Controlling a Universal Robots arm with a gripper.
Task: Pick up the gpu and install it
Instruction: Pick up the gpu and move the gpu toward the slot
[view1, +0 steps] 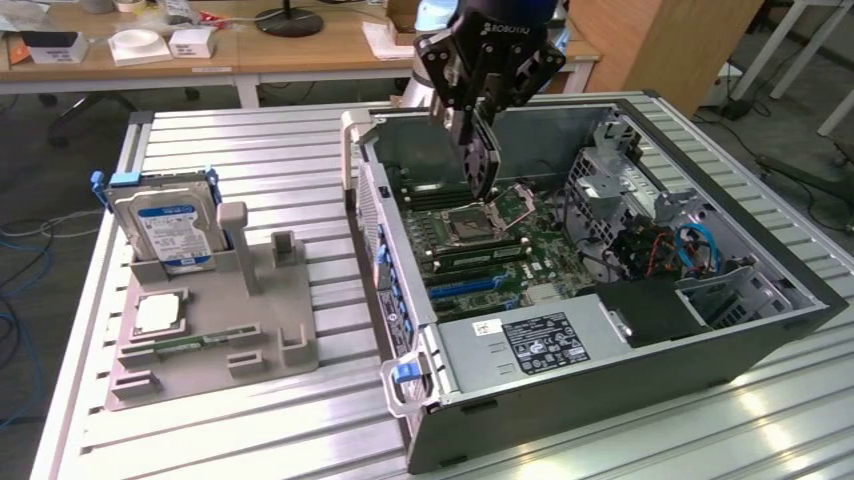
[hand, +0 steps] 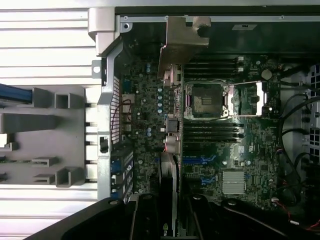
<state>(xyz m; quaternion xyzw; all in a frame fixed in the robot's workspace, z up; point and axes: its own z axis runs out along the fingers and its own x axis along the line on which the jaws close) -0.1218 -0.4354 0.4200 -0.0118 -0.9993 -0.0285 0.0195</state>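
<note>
Silver at its end bracket and dark along its cooler, the gpu (view1: 483, 172) is probably light, stiff and fragile. It seems best held by its flat faces, clear of the connector edge and any components. It hangs edge-down directly under the end effector (view1: 477, 145), whose fingers are clamped on its two faces. Below it lies the motherboard (hand: 145, 110) of the open computer case (view1: 561, 420), with the CPU socket (view1: 470, 222) just beside the card's lower edge. Well off to one side, a hard drive (view1: 167, 225) stands in a grey holder (view1: 267, 340) on the tabletop (view1: 240, 150).
</note>
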